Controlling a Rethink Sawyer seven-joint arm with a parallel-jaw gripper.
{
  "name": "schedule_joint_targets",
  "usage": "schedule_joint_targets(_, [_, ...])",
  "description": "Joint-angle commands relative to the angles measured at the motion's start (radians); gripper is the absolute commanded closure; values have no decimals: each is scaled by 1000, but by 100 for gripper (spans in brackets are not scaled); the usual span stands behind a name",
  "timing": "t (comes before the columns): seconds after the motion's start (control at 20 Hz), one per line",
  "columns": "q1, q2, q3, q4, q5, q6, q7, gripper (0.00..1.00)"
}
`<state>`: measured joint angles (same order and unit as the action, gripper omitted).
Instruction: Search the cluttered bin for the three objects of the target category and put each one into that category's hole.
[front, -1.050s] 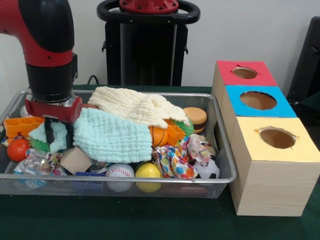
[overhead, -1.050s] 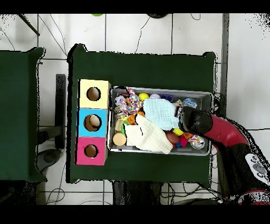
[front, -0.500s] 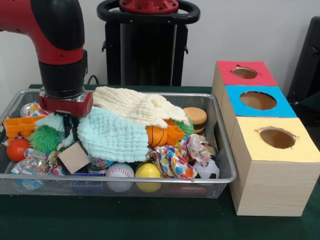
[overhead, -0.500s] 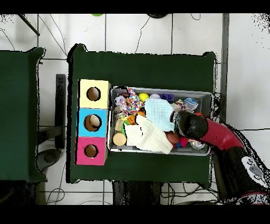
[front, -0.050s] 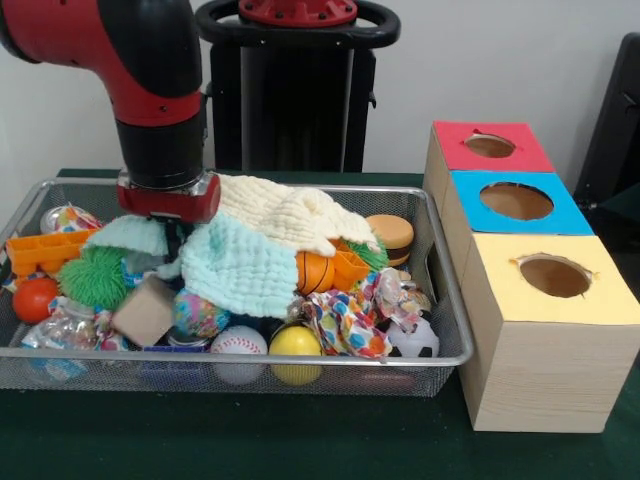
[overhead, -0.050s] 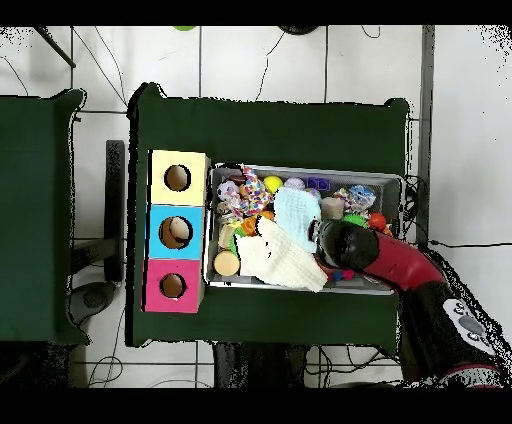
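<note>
A wire mesh bin (front, -0.050s: 447, 300) holds a heap of toys and cloths. My gripper (front, -0.050s: 172, 232) reaches down into its left-middle part and is shut on a mint green cloth (front, -0.050s: 240, 268), which hangs bunched from it on both sides. A cream cloth (front, -0.050s: 285, 215) lies behind it. Uncovered to the left are a green spiky ball (front, -0.050s: 92, 277), a brown block (front, -0.050s: 145, 310) and a patterned ball (front, -0.050s: 198, 312). From overhead, the arm (overhead, -0.050s: 375, 255) covers the gripper, and the mint cloth (overhead, -0.050s: 296, 208) lies beside it.
Three boxes with round holes stand right of the bin: yellow (front, -0.050s: 600, 300), blue (front, -0.050s: 565, 215), red (front, -0.050s: 530, 155). Along the bin's front lie a baseball (front, -0.050s: 238, 343), a yellow ball (front, -0.050s: 297, 343) and a soccer ball (front, -0.050s: 415, 340); a basketball (front, -0.050s: 315, 272) and toy burger (front, -0.050s: 390, 235) sit further back.
In the front view my gripper has moved right, dragging the mint cloth with it and bunching it up. The green spiky ball and a patterned ball have come into sight.
</note>
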<state>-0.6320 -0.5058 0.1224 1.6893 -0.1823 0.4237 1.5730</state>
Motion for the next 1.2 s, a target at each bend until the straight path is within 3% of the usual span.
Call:
schedule_joint_targets(0.05, [1, 57, 174, 179, 60, -90, 163, 100])
schedule_joint_targets(0.6, [-52, 145, 369, 258, 154, -233, 206, 100])
schedule_joint_targets(0.9, [-38, 151, 419, 286, 188, -292, 238, 100])
schedule_joint_targets(1.2, [-86, 157, 514, 329, 205, -355, 248, 100])
